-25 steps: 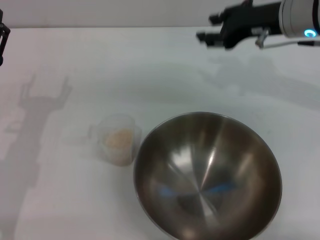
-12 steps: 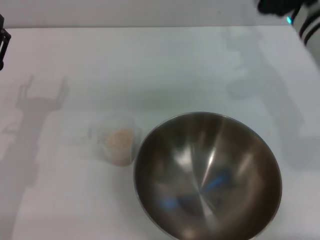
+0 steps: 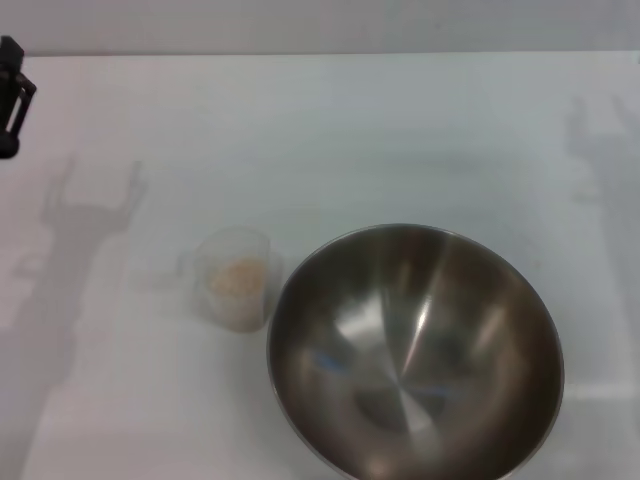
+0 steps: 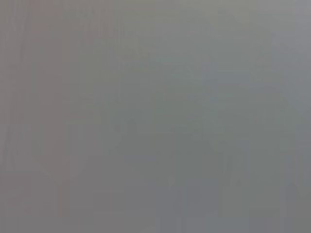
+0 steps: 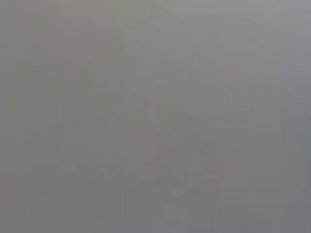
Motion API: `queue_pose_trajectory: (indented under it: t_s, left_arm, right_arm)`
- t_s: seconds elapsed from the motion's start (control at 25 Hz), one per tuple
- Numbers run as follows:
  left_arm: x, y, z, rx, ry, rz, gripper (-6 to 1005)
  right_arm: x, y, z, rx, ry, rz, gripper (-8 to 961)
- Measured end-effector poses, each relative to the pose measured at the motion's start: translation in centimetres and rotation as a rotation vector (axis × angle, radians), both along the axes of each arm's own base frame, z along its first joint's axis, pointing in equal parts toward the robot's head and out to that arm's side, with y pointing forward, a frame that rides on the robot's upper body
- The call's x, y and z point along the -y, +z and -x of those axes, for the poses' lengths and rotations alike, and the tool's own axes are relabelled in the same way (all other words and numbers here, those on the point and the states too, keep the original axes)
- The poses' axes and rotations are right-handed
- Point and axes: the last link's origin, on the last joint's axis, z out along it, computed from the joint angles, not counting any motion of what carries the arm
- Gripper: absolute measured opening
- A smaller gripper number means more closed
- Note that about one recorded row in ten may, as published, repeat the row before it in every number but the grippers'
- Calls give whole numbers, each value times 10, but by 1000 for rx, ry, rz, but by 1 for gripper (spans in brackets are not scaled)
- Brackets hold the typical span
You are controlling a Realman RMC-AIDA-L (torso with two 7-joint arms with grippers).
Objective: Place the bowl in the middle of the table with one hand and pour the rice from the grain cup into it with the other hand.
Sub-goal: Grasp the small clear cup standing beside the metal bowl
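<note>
The steel bowl (image 3: 415, 352) sits on the white table (image 3: 330, 140), near the front and right of centre, empty inside. The clear grain cup (image 3: 234, 278) stands upright just left of the bowl, almost touching its rim, with beige rice (image 3: 237, 283) in it. My left gripper (image 3: 10, 98) shows only as a dark part at the far left edge, well away from the cup. My right gripper is out of view. Both wrist views show only plain grey.
Shadows of the arms fall on the table at the left (image 3: 80, 210) and at the far right (image 3: 600, 140). The table's back edge (image 3: 320, 53) runs along the top of the head view.
My right arm has swung from the upper right of the head view out of the picture. My left gripper has shifted slightly inward at the left edge. Bowl and cup have not moved.
</note>
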Motion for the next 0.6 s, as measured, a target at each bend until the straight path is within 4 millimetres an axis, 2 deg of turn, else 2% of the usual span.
queue_pose_trajectory:
  t_s: [0.08, 0.12, 0.24, 0.44, 0.6]
  left_arm:
    - [5, -2, 1, 13, -7, 21, 833]
    - [15, -7, 6, 50, -17, 81, 833]
    - [26, -12, 14, 72, -19, 158, 832]
    - [45, -22, 26, 89, -8, 280, 832]
    - [62, -30, 31, 74, 4, 327, 831]
  right_arm:
    - [8, 3, -26, -77, 7, 72, 490]
    - [12, 5, -37, -98, 5, 105, 490]
    - [21, 8, -57, -129, -12, 158, 490]
    - [27, 13, -73, -100, -63, 159, 490]
    - [22, 17, -76, -89, -84, 157, 490]
